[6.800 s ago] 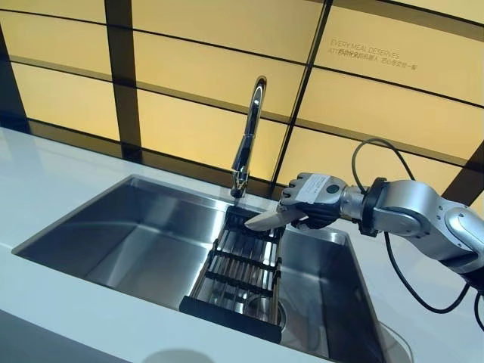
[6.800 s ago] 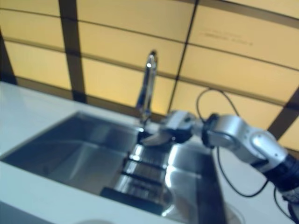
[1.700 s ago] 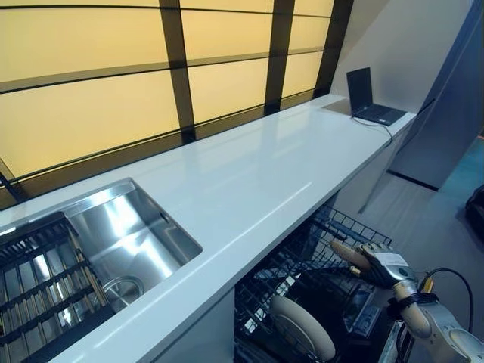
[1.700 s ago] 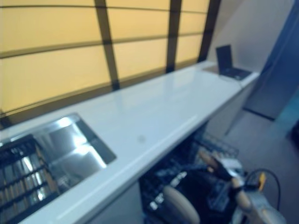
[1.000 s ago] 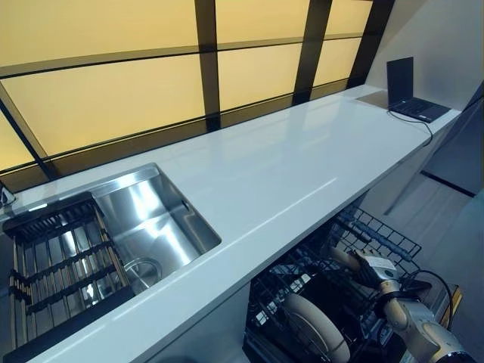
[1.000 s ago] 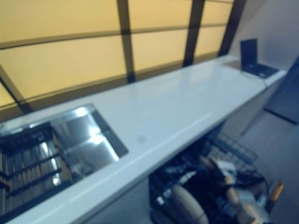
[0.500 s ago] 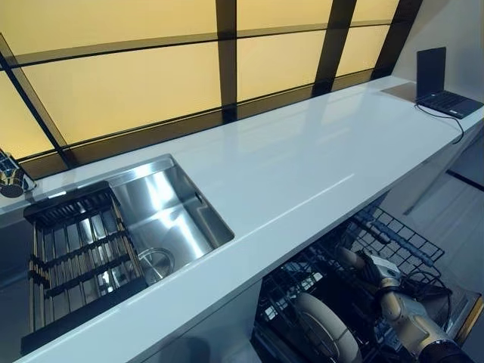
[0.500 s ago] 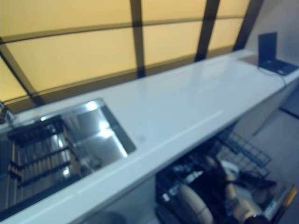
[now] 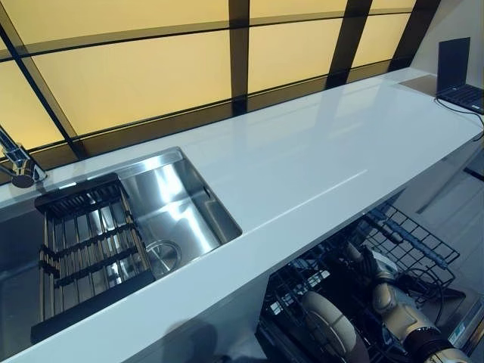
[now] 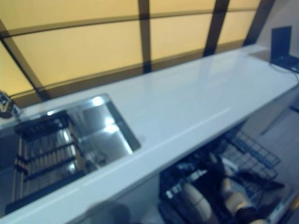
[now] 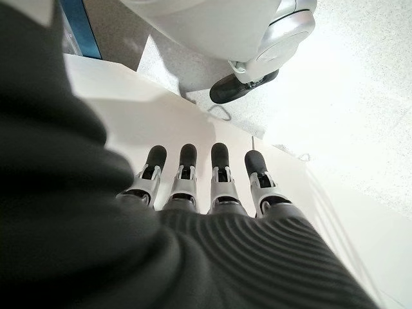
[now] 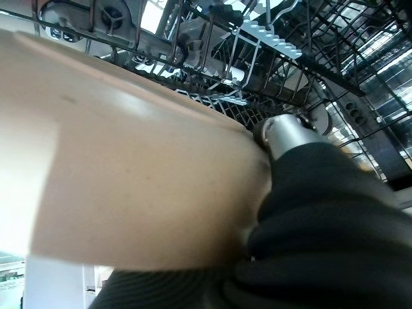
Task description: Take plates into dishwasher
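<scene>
A long white countertop point(image 9: 302, 166) runs beneath a wall of glowing amber panels point(image 9: 136, 76) divided by dark frames. A stainless steel sink point(image 9: 178, 200) is sunk into the counter, with a black slatted drying rack point(image 9: 87, 246) laid across it and a chrome faucet point(image 9: 17, 165) behind. An open laptop point(image 9: 460, 76) sits at the far end.

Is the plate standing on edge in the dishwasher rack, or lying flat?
On edge: the beige plate stands upright among the wires of the pulled-out rack, with the right hand beside it.
</scene>
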